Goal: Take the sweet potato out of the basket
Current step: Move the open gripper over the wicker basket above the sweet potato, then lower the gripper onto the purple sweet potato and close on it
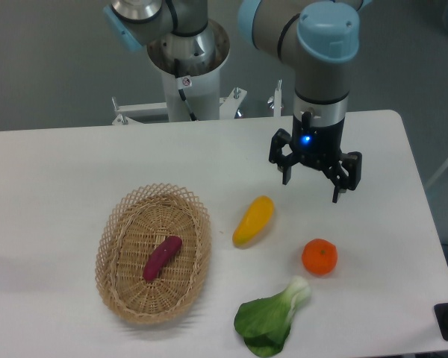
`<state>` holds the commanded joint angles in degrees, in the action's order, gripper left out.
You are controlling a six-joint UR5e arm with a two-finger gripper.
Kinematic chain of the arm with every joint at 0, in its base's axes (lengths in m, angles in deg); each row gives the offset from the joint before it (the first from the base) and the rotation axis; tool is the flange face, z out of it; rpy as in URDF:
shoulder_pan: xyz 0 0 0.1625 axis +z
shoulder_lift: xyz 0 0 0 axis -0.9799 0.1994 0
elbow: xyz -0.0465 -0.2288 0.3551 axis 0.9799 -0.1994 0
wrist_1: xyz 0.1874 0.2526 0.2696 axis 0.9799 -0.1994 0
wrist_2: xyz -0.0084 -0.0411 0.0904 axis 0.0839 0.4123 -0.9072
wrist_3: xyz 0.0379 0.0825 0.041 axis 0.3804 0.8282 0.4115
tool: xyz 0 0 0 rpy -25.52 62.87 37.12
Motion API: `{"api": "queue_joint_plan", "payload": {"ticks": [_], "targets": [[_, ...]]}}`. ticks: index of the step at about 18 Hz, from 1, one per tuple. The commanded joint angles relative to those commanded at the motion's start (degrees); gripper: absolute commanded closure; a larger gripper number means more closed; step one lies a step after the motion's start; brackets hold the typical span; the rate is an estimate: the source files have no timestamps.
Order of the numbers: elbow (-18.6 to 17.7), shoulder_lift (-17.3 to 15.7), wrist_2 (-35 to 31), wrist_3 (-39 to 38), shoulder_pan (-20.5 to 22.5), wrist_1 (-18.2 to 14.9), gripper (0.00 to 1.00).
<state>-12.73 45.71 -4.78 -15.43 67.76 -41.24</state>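
A small magenta-purple sweet potato [162,257] lies slanted on the floor of the oval tan wicker basket [113,231] at the table's left-centre. My gripper [311,188] hangs open above the table far to the right of the basket, with nothing between its black fingers. It is well apart from the sweet potato, up and to the right of the yellow fruit.
A yellow-orange elongated fruit [253,221] lies just right of the basket. An orange [319,256] sits right of it, below the gripper. A green leafy bok choy [272,317] lies near the front edge. The robot's base [187,63] stands behind the table.
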Motion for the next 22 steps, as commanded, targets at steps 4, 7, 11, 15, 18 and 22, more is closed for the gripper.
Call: {"api": "queue_joint_plan", "payload": {"ticks": [4, 7, 11, 15, 18, 22], "targets": [[-1.76, 1.4, -0.26, -9.48, -5.45, 4.21, 0.0], [-5.0, 2.9, -0.7, -17.48, -10.11, 6.24, 0.0], [-7.12, 4.22, -0.7, -24.53, -14.5, 8.09, 0.0], [-7.39, 6.32, -1.76, -25.06, -18.9, 8.97, 0.0], [-7.3, 9.92, -3.5, -24.8, -21.36, 9.67, 0.0], [-7.21, 13.53, -7.56, -23.75, -23.65, 12.66, 0.0]]}}
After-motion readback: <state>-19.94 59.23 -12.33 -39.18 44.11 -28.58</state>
